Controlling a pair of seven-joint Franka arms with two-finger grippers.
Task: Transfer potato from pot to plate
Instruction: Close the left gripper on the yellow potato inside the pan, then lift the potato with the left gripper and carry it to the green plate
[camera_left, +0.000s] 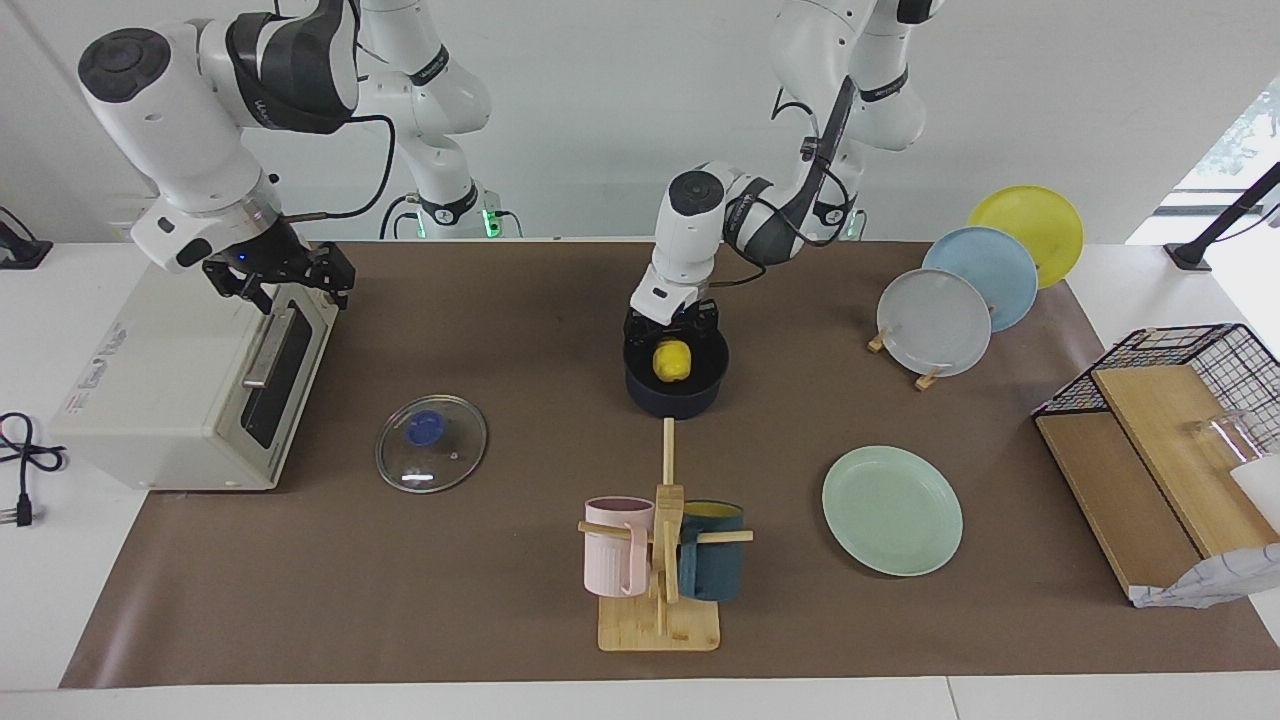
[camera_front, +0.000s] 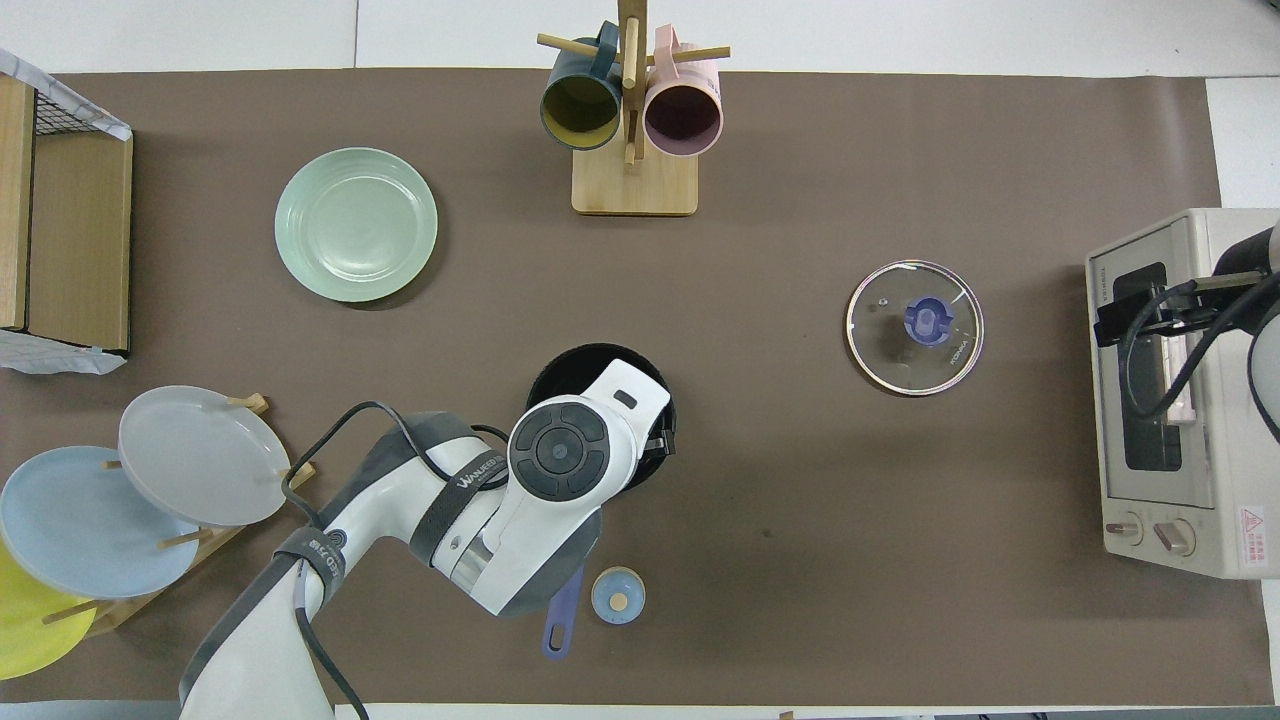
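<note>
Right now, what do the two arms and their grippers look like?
Both arms are glossy white with dark grey joint bands, round black end caps and loose black cables. The left gripper and right gripper are black. White lettering runs along a grey band.

White wall (camera_left: 600, 120), white table (camera_left: 60, 600), brown mat (camera_left: 480, 300)
</note>
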